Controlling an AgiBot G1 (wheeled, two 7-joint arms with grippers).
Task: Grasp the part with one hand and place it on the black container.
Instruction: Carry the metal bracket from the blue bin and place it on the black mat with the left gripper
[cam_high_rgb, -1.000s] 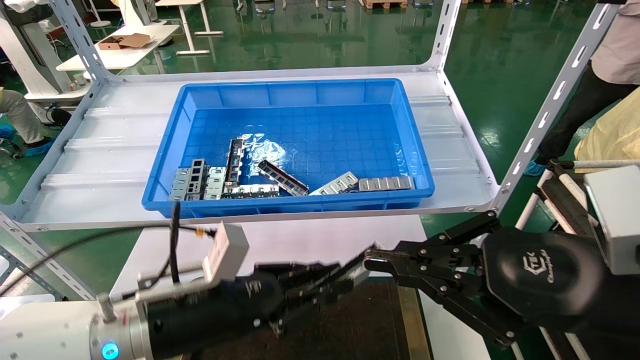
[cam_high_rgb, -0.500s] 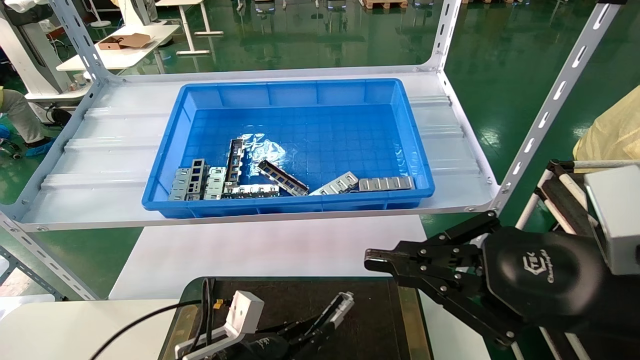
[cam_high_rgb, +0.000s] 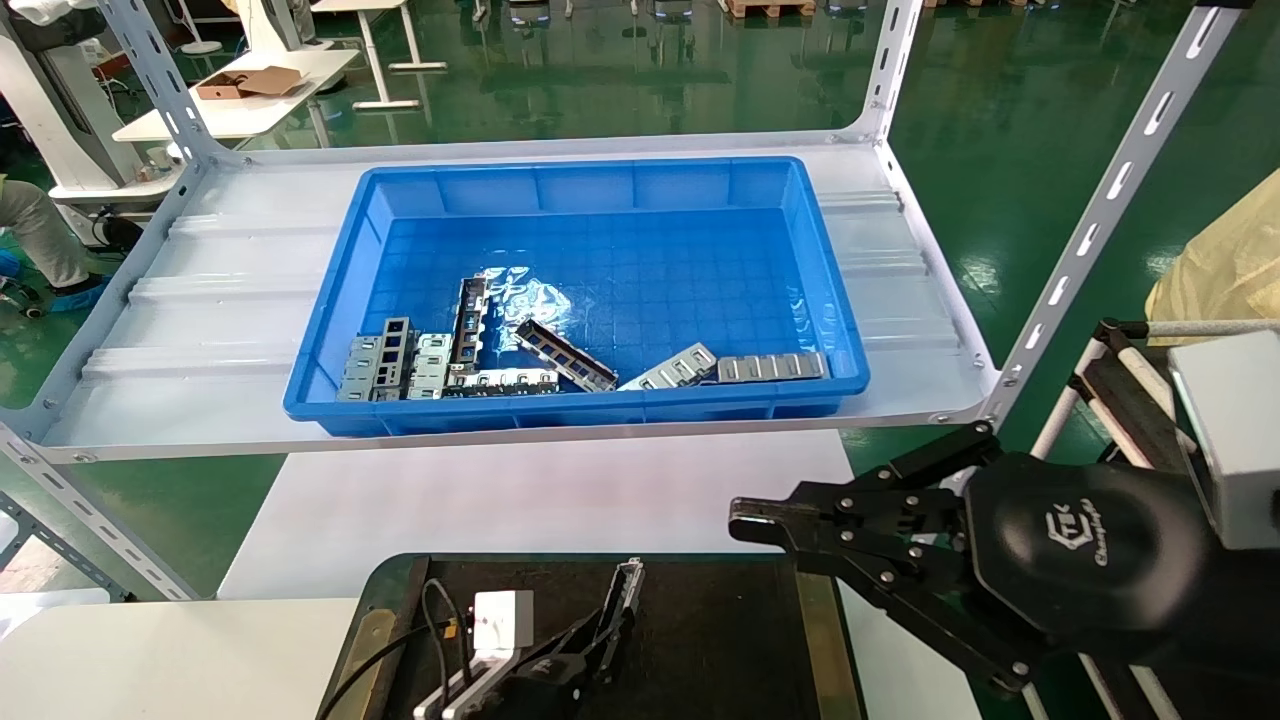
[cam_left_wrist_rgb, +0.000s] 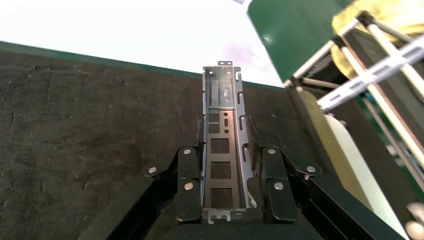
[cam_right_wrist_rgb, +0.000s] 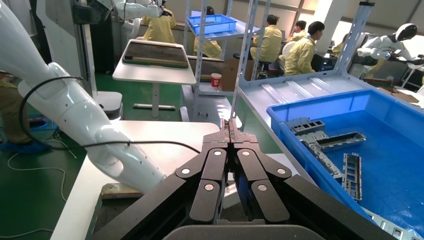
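Nearest, the left gripper clamps the part by its long side walls, low over the black container, so the trough can be set flat on the matte surface. To the right, the right gripper hangs idle, jaws closed on nothing. Farther off, the blue bin on the shelf holds the remaining metal pieces.

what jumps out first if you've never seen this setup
The bright blue bin on the grey shelf, with metal pieces heaped at its near edge. Below it, the left gripper holds a slotted metal part over the black tray. The right gripper hangs shut at the tray's right.
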